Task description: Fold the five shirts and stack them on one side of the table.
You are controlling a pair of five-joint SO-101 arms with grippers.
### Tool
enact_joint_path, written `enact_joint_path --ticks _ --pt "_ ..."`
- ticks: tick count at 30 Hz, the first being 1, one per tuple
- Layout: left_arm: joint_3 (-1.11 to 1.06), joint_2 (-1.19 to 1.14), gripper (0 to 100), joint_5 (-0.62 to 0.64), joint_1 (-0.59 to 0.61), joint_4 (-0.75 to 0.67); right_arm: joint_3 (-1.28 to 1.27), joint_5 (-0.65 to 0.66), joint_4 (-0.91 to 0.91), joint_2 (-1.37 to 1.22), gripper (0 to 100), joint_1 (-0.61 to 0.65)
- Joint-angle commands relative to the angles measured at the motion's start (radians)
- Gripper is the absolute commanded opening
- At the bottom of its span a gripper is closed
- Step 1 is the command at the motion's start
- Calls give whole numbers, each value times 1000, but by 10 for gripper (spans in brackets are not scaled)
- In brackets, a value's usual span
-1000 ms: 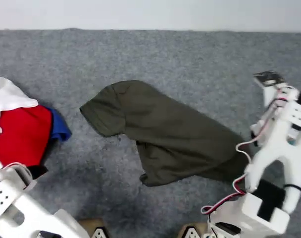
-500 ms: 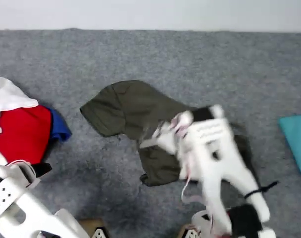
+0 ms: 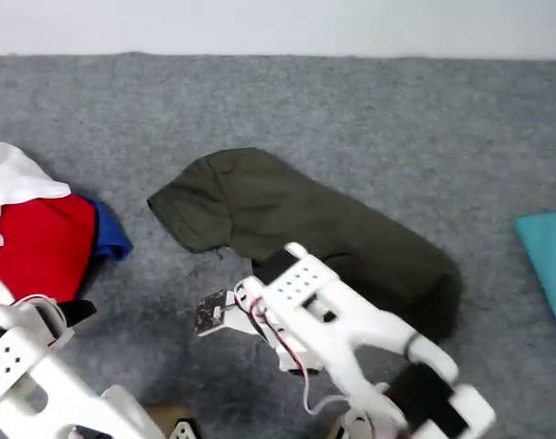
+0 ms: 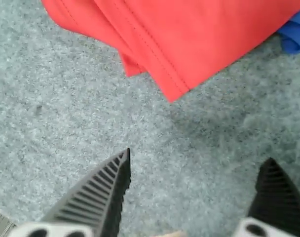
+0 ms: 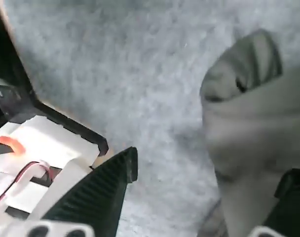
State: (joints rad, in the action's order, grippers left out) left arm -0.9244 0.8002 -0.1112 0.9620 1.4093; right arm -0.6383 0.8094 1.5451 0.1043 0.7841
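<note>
**Olive shirt: right arm at its near edge, fold not yet started**

High view. The olive shirt [image 3: 305, 229] lies rumpled mid-surface, unfolded, slanting across the grey surface [image 3: 397, 119]. The red shirt [image 3: 40, 247], white shirt [image 3: 13, 178] and blue shirt [image 3: 109, 233] are heaped together at one side. The teal shirt [image 3: 545, 261] lies at the opposite edge, well apart. The right gripper [image 3: 214, 314] hangs low just beside the olive shirt's near edge, its arm crossing over the cloth. The left arm [image 3: 26, 366] sits by the heap.

Left wrist view. The left gripper [image 4: 198, 158] has its jaws wide apart with nothing between them, over bare surface just short of the red shirt's hem.

Right wrist view. The jaws are parted and hold nothing. A rolled edge of olive cloth lies close by one jaw, and the surface shows between them.

Judgement. The step in hand looks like taking that near edge for the first fold.
- Bring one jaw down flat to the surface and under the roll.
- Close on the hem itself, not on a loose pucker.
- Check that the bite is firm before lifting.
- Lift only enough to clear the surface, then carry the edge across so the body stays put and does not drag.
- If the cloth slides, the left arm could pin the far side.
</note>
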Motion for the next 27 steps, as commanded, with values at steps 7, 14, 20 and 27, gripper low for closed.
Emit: enact_joint_path --ticks 7,14,20,27 --pt "4 20 383 -3 2 26 371 -9 -18 -348 258 -73" --pt "5 20 383 -3 2 28 526 75 -5 -526 58 -232" --pt "5 20 383 -3 0 28 638 78 87 -547 53 -360" --pt "5 20 383 -3 0 28 962 91 252 -429 53 -509"
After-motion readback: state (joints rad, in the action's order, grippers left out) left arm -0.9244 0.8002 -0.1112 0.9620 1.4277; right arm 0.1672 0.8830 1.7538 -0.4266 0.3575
